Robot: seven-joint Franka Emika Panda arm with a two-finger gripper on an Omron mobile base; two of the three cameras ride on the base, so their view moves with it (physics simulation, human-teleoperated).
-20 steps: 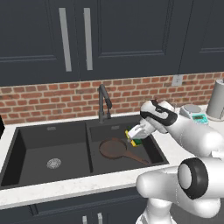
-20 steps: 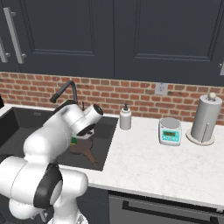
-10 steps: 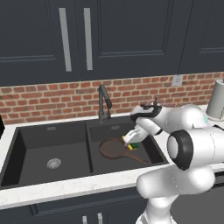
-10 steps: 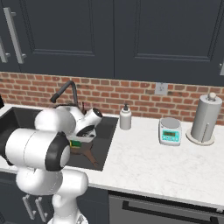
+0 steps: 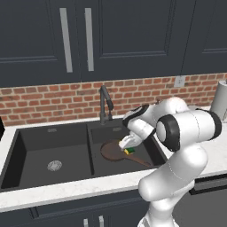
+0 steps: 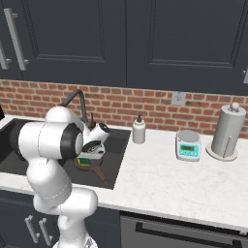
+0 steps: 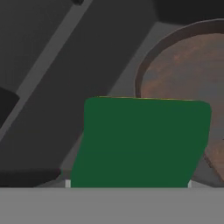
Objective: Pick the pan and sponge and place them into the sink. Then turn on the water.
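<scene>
reaching down into the right basin of the sink, just right of the faucet. gripper low over the basin, above the right edge of the pan. jaws pinching the sponge, yellow body and green face showing at the tip. from the right base camera, gripper tucked under the arm's white elbow, sponge just beneath it, inside the sink. pan lying flat on the floor of the right basin, right of the faucet, long handle running toward the front wall of the sink. from the hand camera, green face of the sponge close up, overlapping the rim of the pan; whether sponge and pan touch cannot be told. left basin of the sink bare but for a round metal drain, left of the faucet. no stream at the faucet spout. on the desk, right of the sink: soap bottle just beside the sink's corner, small kitchen scale farther right, paper towel roll upright beyond the scale. brick wall behind the faucet, dark cabinets above.
</scene>
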